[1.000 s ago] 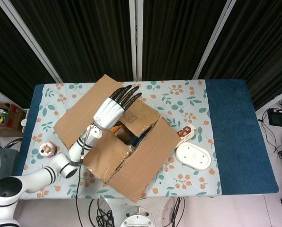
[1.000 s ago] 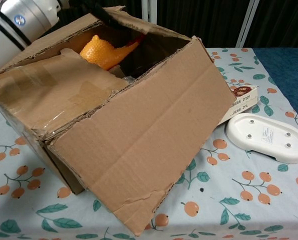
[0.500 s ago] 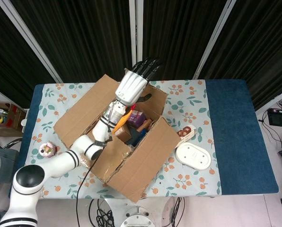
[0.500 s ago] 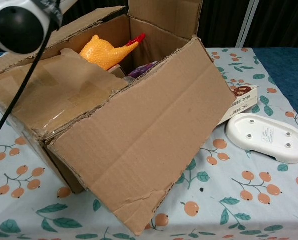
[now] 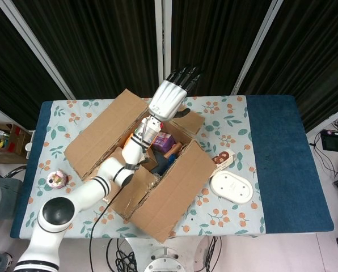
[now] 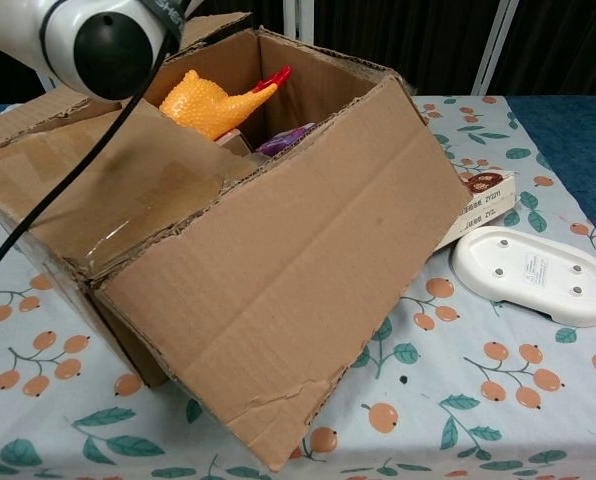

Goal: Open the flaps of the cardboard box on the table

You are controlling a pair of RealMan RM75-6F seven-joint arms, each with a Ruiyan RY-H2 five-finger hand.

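The cardboard box (image 5: 157, 198) sits mid-table, turned at an angle. Its left flap (image 5: 98, 133) and right flap (image 5: 174, 190) lie spread outward. The far flap (image 5: 190, 120) is folded back beyond the box's edge. The taped near flap (image 6: 108, 190) still covers part of the opening. My left hand (image 5: 170, 96) hovers over the far flap, fingers stretched straight and apart, holding nothing. Inside the box lie an orange rubber chicken (image 6: 210, 102) and a purple item (image 5: 164, 139). In the chest view only the left arm's joint (image 6: 98, 40) shows. The right hand is out of both views.
A white oval device (image 5: 231, 187) and a small snack packet (image 5: 223, 160) lie to the right of the box. A pink round object (image 5: 56, 179) sits near the table's left edge. Blue cloth (image 5: 282, 153) covers the table's right end.
The left hand swept from above the box's middle to its far side. The far flap rose upright, then folded outward, baring the contents.
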